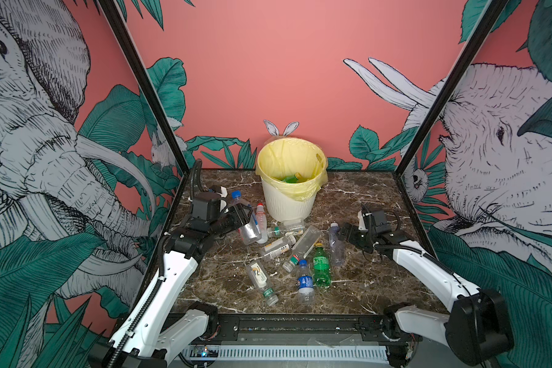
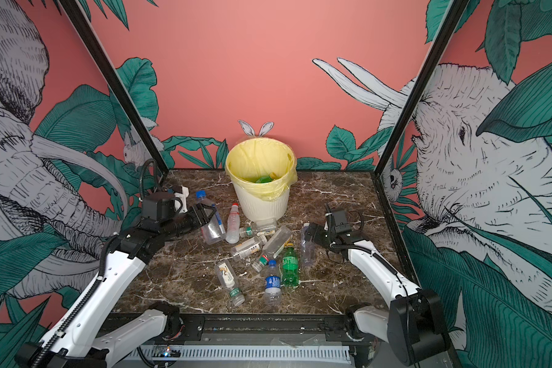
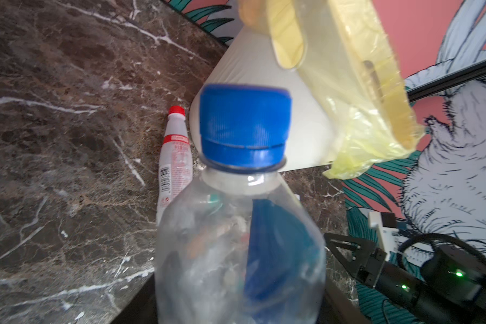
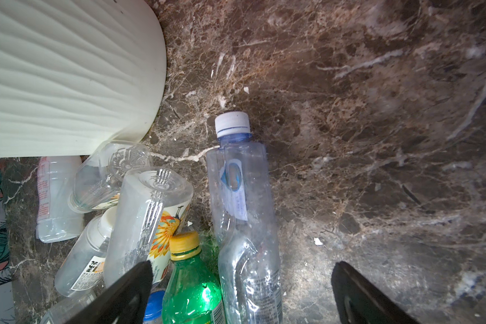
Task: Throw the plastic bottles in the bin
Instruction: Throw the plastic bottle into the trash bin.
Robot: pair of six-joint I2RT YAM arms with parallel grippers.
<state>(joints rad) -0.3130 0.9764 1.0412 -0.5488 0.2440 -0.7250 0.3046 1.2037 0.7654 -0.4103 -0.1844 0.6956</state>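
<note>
One blue-capped bottle point(image 3: 236, 224), likely light and crushable, pinched mid-body in my left gripper point(image 1: 244, 216); bin point(image 1: 284, 204) one o'clock; right gripper point(image 1: 348, 232) spread.

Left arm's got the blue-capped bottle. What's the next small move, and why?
Probably lift the left gripper toward the bin: it grips the blue-capped bottle, but the bottle hangs beside the bin's wall, below the rim, so releasing now would likely miss.
</note>
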